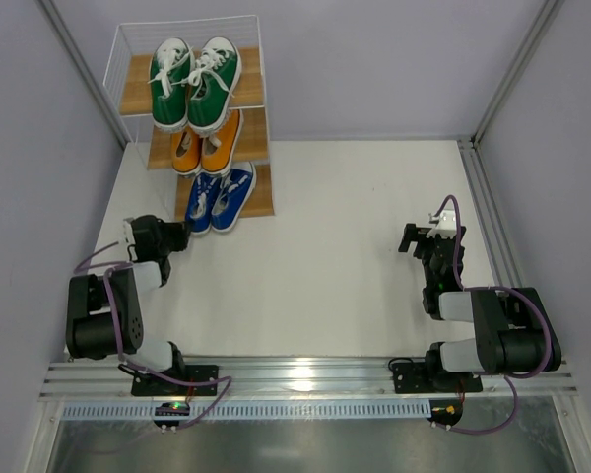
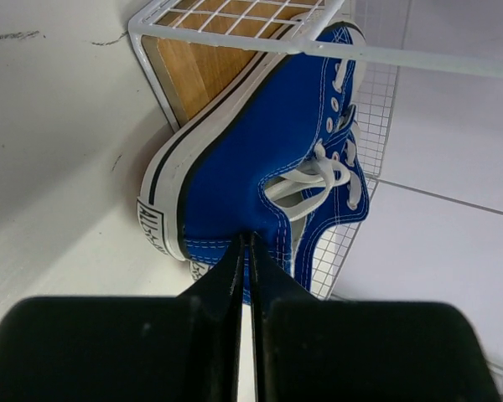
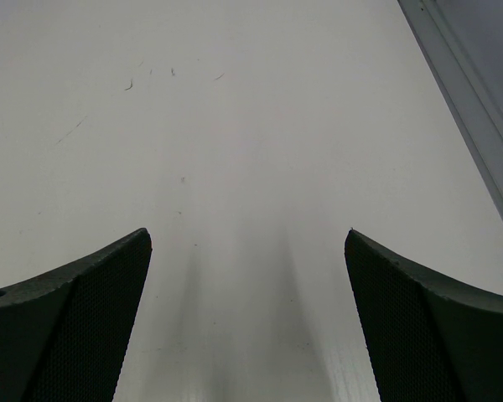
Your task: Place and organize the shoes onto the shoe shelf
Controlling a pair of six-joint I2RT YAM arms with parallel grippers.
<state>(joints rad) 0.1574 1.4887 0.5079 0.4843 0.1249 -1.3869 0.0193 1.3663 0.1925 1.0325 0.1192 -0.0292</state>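
From above, a white table [image 1: 325, 256] sits between grey walls [image 1: 374, 59]. The shoe shelf [image 1: 128, 94] stands far left, with green shoes [image 1: 194, 79] on top, orange shoes [image 1: 205, 148] in the middle and blue shoes [image 1: 220, 197] lowest. Left wrist view: the left gripper [image 2: 245, 244] is squeezed together, its tips touching a blue heel. Right wrist view: the right gripper [image 3: 247, 239] spreads wide, holding nothing.

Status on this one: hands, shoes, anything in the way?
Left hand shut at blue shoe heel. Right hand open, empty. All shoes on shelf. No obstruction seen.
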